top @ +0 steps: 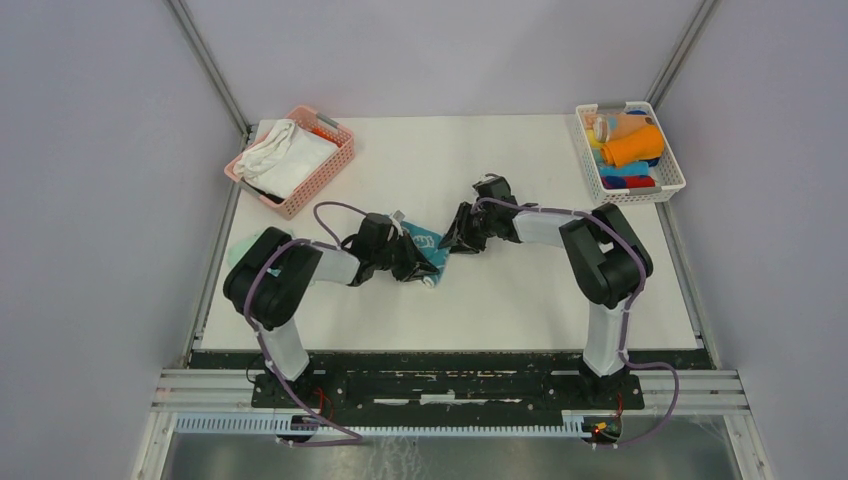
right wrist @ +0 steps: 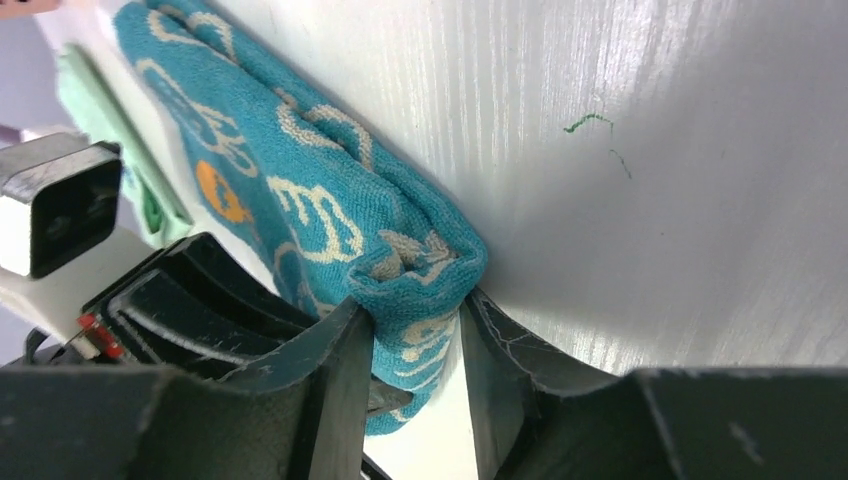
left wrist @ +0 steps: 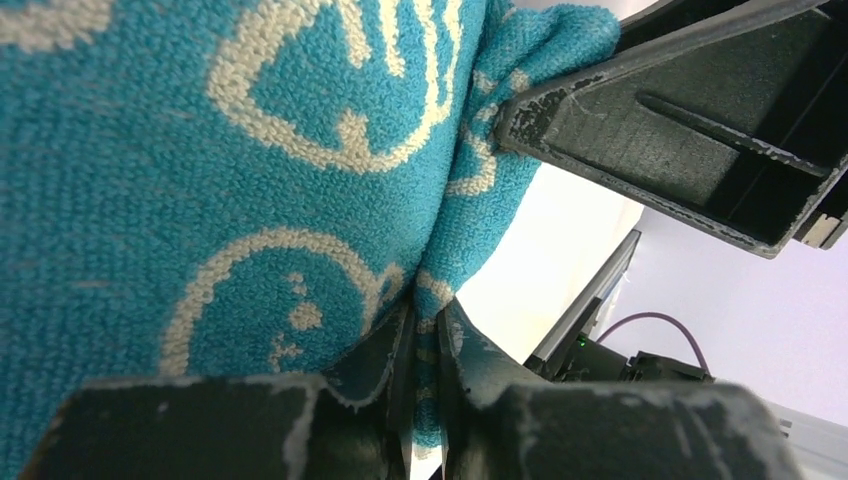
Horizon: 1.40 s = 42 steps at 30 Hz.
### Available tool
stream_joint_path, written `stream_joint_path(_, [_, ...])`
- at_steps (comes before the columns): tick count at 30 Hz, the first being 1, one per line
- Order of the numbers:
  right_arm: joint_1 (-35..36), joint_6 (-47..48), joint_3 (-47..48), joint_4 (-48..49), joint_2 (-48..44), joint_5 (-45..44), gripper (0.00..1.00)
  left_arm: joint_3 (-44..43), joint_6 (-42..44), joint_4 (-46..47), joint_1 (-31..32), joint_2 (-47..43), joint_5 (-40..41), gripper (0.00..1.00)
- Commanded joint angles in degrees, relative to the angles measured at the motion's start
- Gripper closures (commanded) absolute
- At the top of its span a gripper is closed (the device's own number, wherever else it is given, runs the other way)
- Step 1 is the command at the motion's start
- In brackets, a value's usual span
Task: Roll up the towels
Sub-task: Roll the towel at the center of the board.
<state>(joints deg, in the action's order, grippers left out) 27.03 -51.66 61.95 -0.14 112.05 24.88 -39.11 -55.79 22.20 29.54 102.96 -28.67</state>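
- The teal towel (top: 425,250) lies mid-desk (top: 560,290), partly rolled, stretched between my two hands.
- My right fingers (right wrist: 495,350) stand about half open, clamped across the thick rolled end of the teal towel.
- My left fingers (left wrist: 475,355) are nearly closed, with only a thin fold of its edge pinched between them.
- That thin pinch looks weak to me: a tug from the right side could pull the edge free and let the roll spring open.
- If I squeeze the end unevenly, the roll may cone or twist.
- My hands sit close together, so a careless turn could knock one into the other.
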Motion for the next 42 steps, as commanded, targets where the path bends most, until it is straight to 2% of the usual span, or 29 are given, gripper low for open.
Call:
stream_joint_path(1, [1.27,5.76,4.59,-16.24,1.81,-13.02,0.58,-0.53,5.61,-8.63,0.45,-3.76,4.12,0.79])
stream_joint_path(3, [1.77,6.39,5.79,-19.04,2.0,-14.55,0.61,-0.73,7.59,-12.1,1.19,-6.46,7.04,0.75])
stream_joint_path(7, [3.08,7.82,9.05,-23.8,3.18,-15.88,0.75,-2.28,12.83,-21.14,4.15,-13.39,16.46,0.65])
stream_joint_path(10, [3.85,8.0,10.67,-25.36,4.05,-15.45,0.78,-4.72,16.51,-27.86,8.87,-17.91,27.36,0.58])
stream_joint_path(14, [4.24,7.98,11.79,-26.31,4.74,-14.47,0.78,-9.7,23.31,-33.17,18.87,-21.56,44.57,0.51])
stream_joint_path(18, [4.26,8.14,12.52,-26.84,5.02,-13.22,0.78,-12.71,32.95,-31.59,27.5,-20.6,53.91,0.48])
stream_joint_path(22, [4.26,8.35,13.04,-27.1,5.32,-12.3,0.78,-17.39,43.94,-31.97,33.53,-13.6,62.61,0.48])
stream_joint_path(31, [4.22,8.48,13.63,-27.03,5.53,-10.05,0.78,-21.43,52.33,-29.63,35.14,-0.43,69.88,0.48])
stream_joint_path(42, [4.24,8.69,13.74,-26.41,5.83,-8.67,0.78,-23.42,55.06,-31.35,35.13,8.77,76.73,0.5])
